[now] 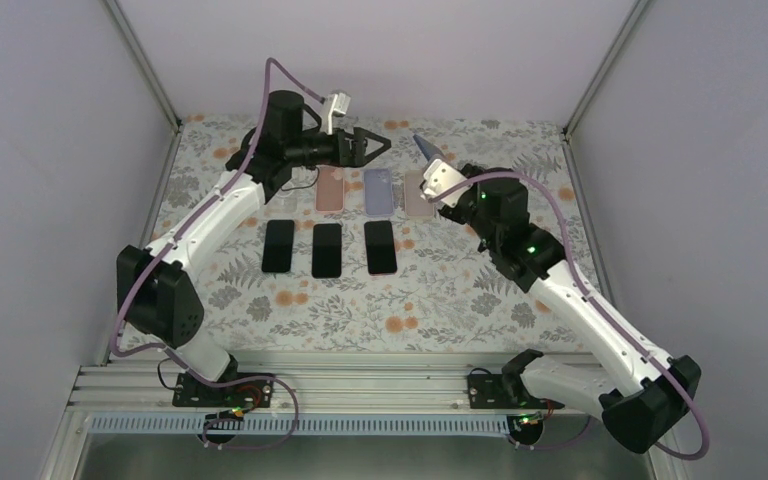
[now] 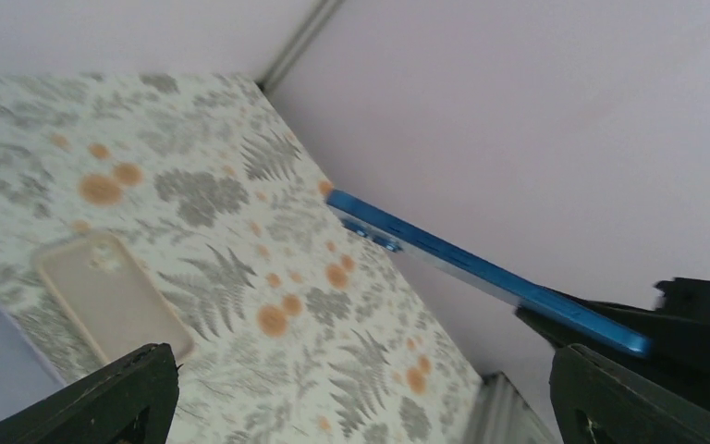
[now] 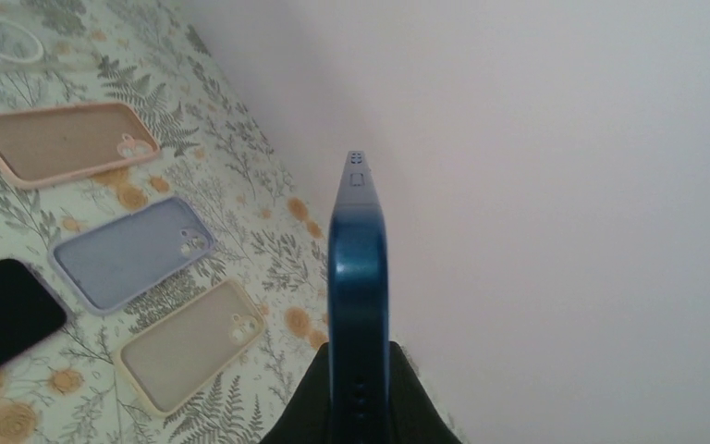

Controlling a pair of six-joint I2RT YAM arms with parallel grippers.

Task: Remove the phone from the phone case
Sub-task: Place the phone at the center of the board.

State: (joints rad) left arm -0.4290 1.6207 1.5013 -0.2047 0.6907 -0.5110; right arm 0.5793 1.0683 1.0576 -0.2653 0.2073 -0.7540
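Observation:
A phone in a dark blue phone case is held edge-up in the air over the back right of the table. My right gripper is shut on its lower end, one black finger on each flat face. The case's far end looks narrower, with small holes in the edge. In the left wrist view the same blue edge runs slantwise to the right gripper's fingers. My left gripper hovers just left of the phone, open, with nothing between its fingers.
Four empty cases lie in a row on the floral table: clear, pink, lavender, beige. Three black phones lie in a row in front of them. The white back and side walls stand close behind the raised phone.

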